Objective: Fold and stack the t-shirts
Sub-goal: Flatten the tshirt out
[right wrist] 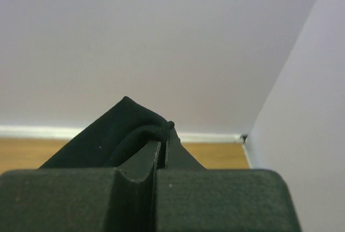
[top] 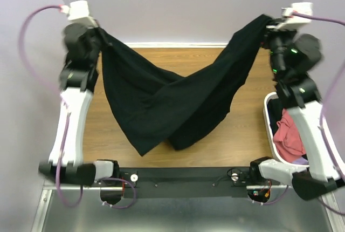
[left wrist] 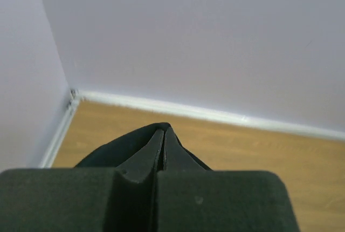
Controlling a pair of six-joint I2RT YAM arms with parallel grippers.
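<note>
Because the black t-shirt (top: pixel 172 102) hangs in the air between the two raised arms, above the wooden table (top: pixel 215 62), it shows well how it will handle: it is soft, limp cloth, probably light, with no stiffness of its own, so it sags deep in the middle and will take any shape that the arms give it. I judge that it is not fragile, but a thin edge can slip out of a small pinch, so the best places to hold it are outer ends or a seam, well apart from each other, as here. The shirt looks plain and matt, without print, and it falls in two broad overlapping swags whose lower tips hang over the near part of the table; whether they touch the wood I cannot tell. At the right, a salmon-red t-shirt (top: pixel 288 135) lies crumpled in the white basket (top: pixel 268 114). The left gripper (left wrist: pixel 163 133) is pressed together on one upper end of the black cloth and the right gripper (right wrist: pixel 163 144) on the other; in both wrist views a little black fabric shows around the closed fingers.
</note>
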